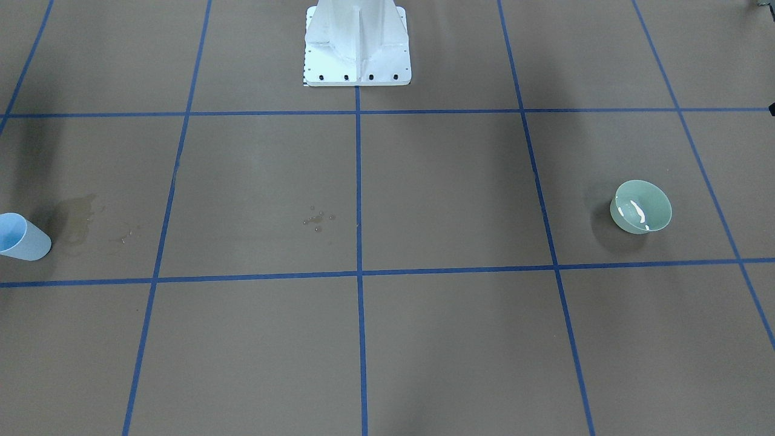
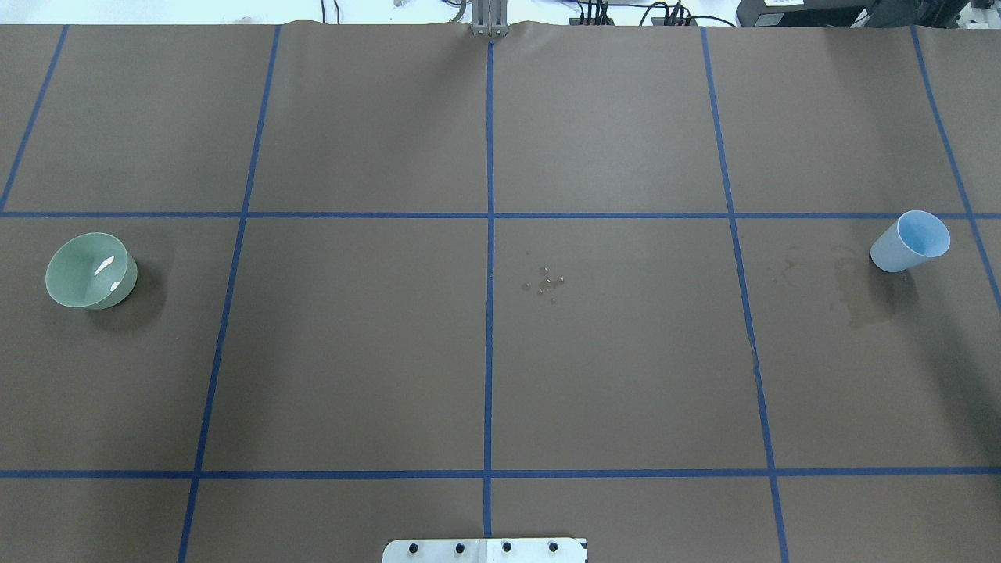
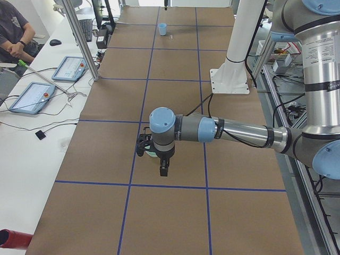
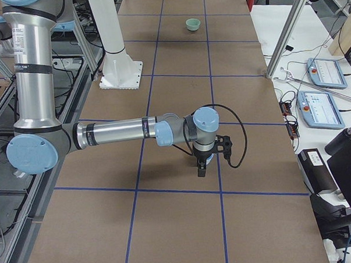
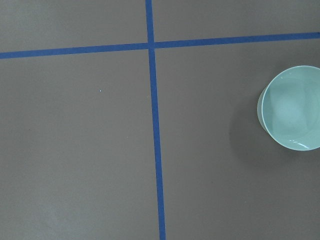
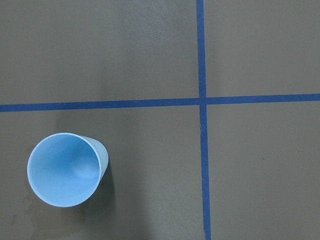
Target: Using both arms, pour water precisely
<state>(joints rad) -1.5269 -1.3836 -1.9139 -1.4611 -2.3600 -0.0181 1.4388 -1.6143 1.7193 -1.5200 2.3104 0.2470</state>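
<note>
A pale green bowl (image 1: 642,207) (image 2: 90,270) (image 5: 292,107) stands upright on the robot's left side; whitish glints of water (image 1: 637,212) show inside it. A light blue cup (image 1: 21,237) (image 2: 911,241) (image 6: 65,170) stands upright on the robot's right side and looks empty. Both arms show only in the side views. My left gripper (image 3: 163,169) hangs high, just beside the bowl (image 3: 151,154). My right gripper (image 4: 201,168) hangs likewise by the cup (image 4: 207,160). I cannot tell whether either is open or shut.
Brown paper with blue tape lines covers the table. Spilled drops (image 2: 545,283) lie near its middle and a wet stain (image 2: 860,293) lies beside the cup. The white pedestal (image 1: 357,45) stands at the robot's edge. Tablets and a seated person (image 3: 13,32) are at a side desk.
</note>
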